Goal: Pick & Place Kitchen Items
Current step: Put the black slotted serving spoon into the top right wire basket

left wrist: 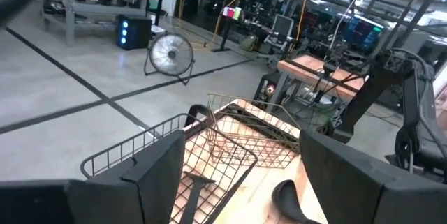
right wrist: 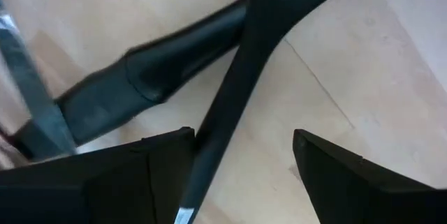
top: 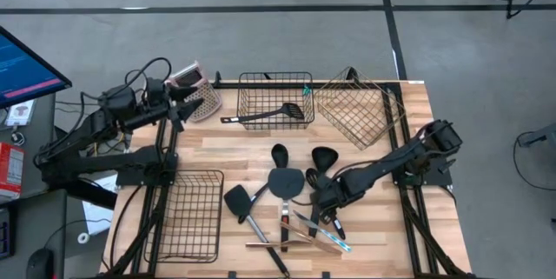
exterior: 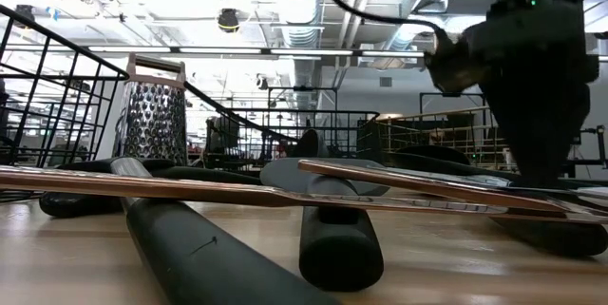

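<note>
1. Right gripper (top: pixel 323 199) is low over the utensil pile (top: pixel 287 209) at the table's (top: pixel 252 144) front middle, fingers apart.
2. A black handle (right wrist: pixel 223 119) runs between its fingers.
3. Left gripper (top: pixel 178 105), fingers apart, waits raised by the grater (top: pixel 198 88).

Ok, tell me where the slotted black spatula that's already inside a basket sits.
In the high view, the slotted spatula lies in the black wire basket at the table's far middle, between the grater and the copper-coloured basket.

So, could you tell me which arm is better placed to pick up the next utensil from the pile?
The right. Its gripper is down over the utensil pile, fingers open around a black handle. The left gripper sits raised by the table's far-left corner.
</note>
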You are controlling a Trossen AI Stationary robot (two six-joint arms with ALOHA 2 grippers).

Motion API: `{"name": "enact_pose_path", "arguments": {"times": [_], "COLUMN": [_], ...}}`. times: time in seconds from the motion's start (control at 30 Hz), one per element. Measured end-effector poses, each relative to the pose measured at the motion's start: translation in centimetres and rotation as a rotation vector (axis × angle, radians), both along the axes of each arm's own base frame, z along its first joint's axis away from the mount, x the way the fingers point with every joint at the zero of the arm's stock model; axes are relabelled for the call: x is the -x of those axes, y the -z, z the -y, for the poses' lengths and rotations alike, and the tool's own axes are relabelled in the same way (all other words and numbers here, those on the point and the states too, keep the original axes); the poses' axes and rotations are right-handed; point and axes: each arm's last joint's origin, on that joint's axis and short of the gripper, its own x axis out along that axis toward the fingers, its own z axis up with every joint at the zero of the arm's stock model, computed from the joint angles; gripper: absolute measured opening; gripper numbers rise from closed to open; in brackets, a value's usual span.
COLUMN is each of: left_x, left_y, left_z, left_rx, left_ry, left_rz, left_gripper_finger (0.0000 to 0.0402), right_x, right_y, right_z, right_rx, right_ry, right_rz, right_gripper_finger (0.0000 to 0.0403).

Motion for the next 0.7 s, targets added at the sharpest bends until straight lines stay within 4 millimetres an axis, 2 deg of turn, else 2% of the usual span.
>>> {"name": "enact_pose_path", "arguments": {"times": [0.2,0.3,0.4,0.6,0.7], "left_x": [0.1,0.1,0.1,0.1,0.1], "left_y": [0.0,0.0,0.0,0.0,0.0], "left_z": [0.1,0.1,0.1,0.1,0.1], "left_rx": [-0.012,-0.012,-0.012,-0.012,-0.012], "left_ry": [0.012,0.012,0.012,0.012,0.012], "left_rz": [0.000,-0.001,0.000,-0.001,-0.001], "left_gripper_finger": [0.0264,0.0264,0.0264,0.0263,0.0263], "right_x": [-0.3,-0.7,-0.7,-0.5,-0.5], "right_y": [0.9,1.2,1.2,1.3,1.3], "right_z": [-0.4,-0.5,-0.5,-0.5,-0.5], "right_rx": [0.014,0.007,0.007,0.014,0.013], "right_ry": [-0.011,-0.012,-0.013,-0.005,0.002], "right_rz": [0.012,0.028,0.024,0.009,0.009], "right_gripper_finger": [0.0239,0.0223,0.0184,0.0078,0.0046]}}
